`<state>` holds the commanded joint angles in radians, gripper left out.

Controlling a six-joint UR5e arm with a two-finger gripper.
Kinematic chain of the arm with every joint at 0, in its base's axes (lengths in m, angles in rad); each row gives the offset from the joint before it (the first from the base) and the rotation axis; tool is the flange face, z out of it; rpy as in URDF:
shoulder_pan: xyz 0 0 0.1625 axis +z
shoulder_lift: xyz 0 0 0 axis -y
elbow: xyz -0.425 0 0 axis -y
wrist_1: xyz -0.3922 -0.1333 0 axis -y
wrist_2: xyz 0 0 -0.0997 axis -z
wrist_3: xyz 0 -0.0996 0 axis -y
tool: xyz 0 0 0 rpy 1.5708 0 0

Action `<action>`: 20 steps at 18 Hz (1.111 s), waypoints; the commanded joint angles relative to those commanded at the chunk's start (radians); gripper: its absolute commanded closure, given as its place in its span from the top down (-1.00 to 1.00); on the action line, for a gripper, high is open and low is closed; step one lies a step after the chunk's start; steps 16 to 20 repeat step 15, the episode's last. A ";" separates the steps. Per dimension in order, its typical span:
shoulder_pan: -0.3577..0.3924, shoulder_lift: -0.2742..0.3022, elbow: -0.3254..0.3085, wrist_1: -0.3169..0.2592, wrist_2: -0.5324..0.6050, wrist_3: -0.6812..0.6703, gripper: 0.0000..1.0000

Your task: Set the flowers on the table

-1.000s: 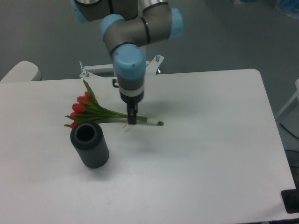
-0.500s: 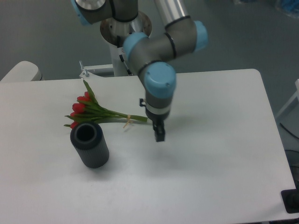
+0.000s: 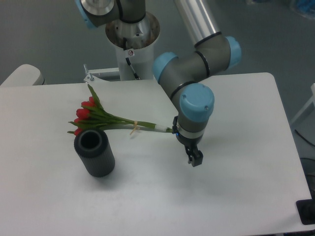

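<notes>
The flowers lie flat on the desk, left of centre, beside a vase. The hand holds nothing; its opening cannot be told.

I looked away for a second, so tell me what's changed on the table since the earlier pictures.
The gripper has let go of the flowers and swung right and toward the camera, clear of the stem ends. The flowers lie flat on the table as before, and the vase has not moved.
</notes>
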<state>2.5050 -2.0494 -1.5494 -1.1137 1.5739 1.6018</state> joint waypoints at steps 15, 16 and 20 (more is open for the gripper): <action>0.011 -0.020 0.012 0.005 -0.021 -0.069 1.00; 0.011 -0.020 0.012 0.005 -0.021 -0.069 1.00; 0.011 -0.020 0.012 0.005 -0.021 -0.069 1.00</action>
